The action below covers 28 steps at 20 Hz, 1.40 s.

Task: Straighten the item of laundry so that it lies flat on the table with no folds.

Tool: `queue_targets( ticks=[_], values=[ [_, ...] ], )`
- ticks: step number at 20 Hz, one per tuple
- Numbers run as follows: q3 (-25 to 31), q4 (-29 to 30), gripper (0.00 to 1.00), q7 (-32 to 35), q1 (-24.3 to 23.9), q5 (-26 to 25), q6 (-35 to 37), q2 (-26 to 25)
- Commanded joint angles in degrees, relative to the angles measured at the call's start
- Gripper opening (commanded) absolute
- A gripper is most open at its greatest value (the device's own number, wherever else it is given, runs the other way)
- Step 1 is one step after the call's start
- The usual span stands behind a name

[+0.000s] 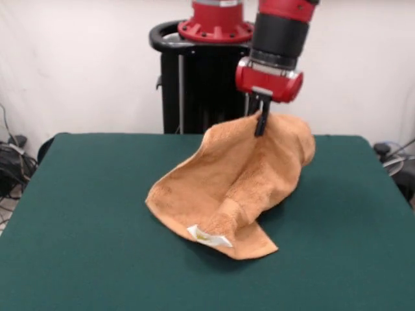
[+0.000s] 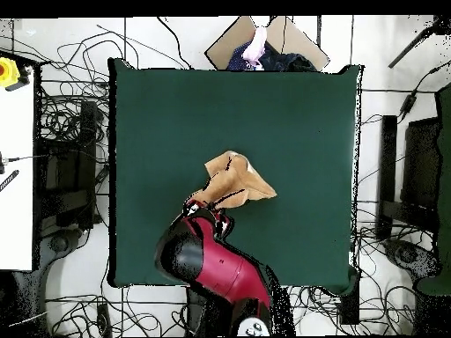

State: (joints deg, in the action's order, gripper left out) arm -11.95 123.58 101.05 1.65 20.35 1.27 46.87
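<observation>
The orange-tan towel (image 1: pixel 237 184) is the item of laundry. It is lifted at its far edge and drapes down to the green table (image 1: pixel 84 214), with folds running along it and a white label (image 1: pixel 209 236) on the near corner. My gripper (image 1: pixel 261 126) is shut on the raised far edge, below the red wrist. In the overhead view the towel (image 2: pixel 236 181) shows as a bunched shape near the table's (image 2: pixel 176 114) middle. The arm covers the gripper there.
The black pedestal (image 1: pixel 194 78) stands behind the table's far edge. Cables (image 2: pixel 62 132) lie on the floor around the table. A cardboard box (image 2: pixel 286 40) with cloth in it is beyond the table's top edge in the overhead view.
</observation>
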Motion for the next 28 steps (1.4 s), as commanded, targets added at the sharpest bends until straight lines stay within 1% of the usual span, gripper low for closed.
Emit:
queue_targets(
  ticks=[1, 6, 8, 11, 12, 13, 14, 17, 18, 21, 22, 26, 28],
  values=[
    [-4.19, -3.39, 0.0, 10.6, 0.73, 1.21, 9.67, 4.48],
    [-4.75, -3.46, 0.0, 10.4, 0.55, 0.25, 10.97, 5.63],
    [-3.07, -2.17, 0.0, 9.84, -1.25, -0.19, 8.97, 5.61],
    [-3.31, -2.28, 0.0, 10.07, -0.73, -0.17, 8.96, 5.25],
    [-4.23, -2.77, 0.0, 10.15, 0.09, -0.21, 9.73, 5.06],
    [-6.92, -4.34, 0.0, 10.03, 2.14, -0.7, 12.53, 4.37],
    [-7.75, -5.05, 0.0, 9.97, 2.81, -0.92, 13.79, 3.96],
    [-8.3, -8.23, 0.0, 10.53, 4.66, -0.34, 15.36, 2.16],
    [-8.37, -10.19, 0.0, 11.07, 5.52, 0.06, 16.91, 1.84],
    [-6.52, -12.81, 0.0, 11.86, 6.01, 1.05, 17.99, 1.55],
    [-4.98, -13.56, 0.0, 11.94, 5.79, 1.6, 17.49, 1.41],
    [-1.69, -15.23, 0.0, 12.09, 5.1, 2.66, 16.39, 0.88],
    [-1.85, -16.51, 0.0, 12.59, 5.72, 2.77, 16.75, 0.33]
  ],
)
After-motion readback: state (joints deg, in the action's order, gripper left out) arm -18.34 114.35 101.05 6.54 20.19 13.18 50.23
